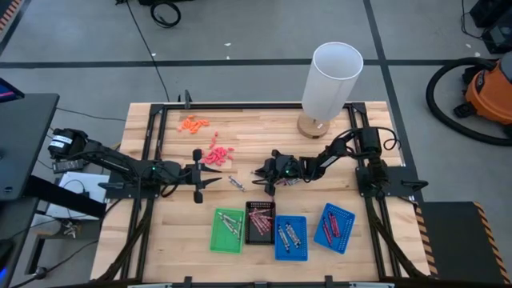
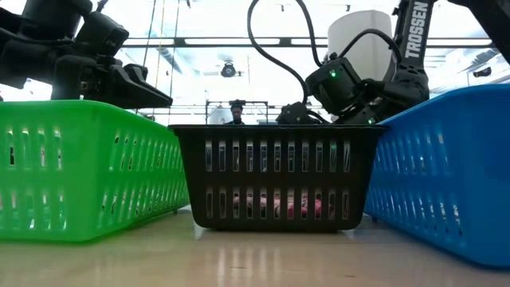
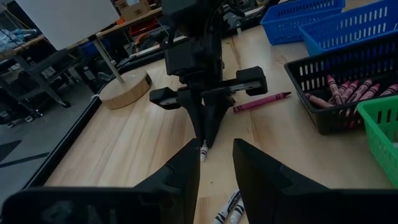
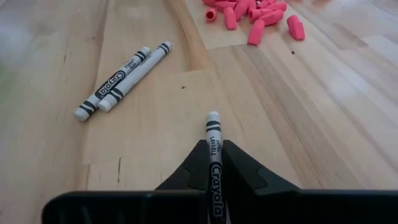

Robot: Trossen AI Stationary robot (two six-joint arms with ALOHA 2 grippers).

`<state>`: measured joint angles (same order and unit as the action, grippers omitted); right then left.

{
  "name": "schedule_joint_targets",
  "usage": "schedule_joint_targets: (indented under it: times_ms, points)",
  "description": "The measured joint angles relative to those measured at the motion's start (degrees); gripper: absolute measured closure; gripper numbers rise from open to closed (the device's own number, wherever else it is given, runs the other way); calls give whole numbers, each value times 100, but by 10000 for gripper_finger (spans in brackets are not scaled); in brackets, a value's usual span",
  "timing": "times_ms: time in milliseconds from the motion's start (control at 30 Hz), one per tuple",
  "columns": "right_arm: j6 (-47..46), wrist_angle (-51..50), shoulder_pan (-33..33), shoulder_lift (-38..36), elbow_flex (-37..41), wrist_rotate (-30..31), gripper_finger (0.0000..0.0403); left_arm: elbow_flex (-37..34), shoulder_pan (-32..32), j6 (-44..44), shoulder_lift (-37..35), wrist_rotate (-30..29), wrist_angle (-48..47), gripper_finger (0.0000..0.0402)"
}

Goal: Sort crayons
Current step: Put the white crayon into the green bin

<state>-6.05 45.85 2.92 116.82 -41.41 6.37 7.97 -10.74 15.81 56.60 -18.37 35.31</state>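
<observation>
My right gripper stands over the table's middle, shut on a grey-silver crayon. Two more grey-silver crayons lie side by side on the wood between the two grippers, and also show in the high view. A dark maroon crayon lies on the table near the black tray, which holds several maroon crayons. My left gripper is open and empty. It is left of the two lying crayons and faces my right gripper. My right gripper pinches the grey-silver crayon between its two fingers, with the crayon lying along them. The crayon's free end sticks out past the fingertips. The fingers slant, pointing more sideways than down. The crayon's lower end is close to the wood; I cannot tell whether it touches.
A green tray, the black tray and two blue trays stand in a row near the front edge. Coral-pink bits and orange bits lie farther back. A white cylinder on a round wooden base stands at the far right.
</observation>
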Motion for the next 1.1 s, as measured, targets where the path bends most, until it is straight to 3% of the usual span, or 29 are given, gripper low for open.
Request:
schedule_joint_targets:
  times_ms: [600, 1100]
  points:
    - [-205, -872, -232, -1145, 26, -20, 366, 0, -1, -22, 2, 0, -17, 297]
    - [-1442, -688, -1058, -1675, 20, -496, 364, 0, 2, 112, 2, -2, 243, 297]
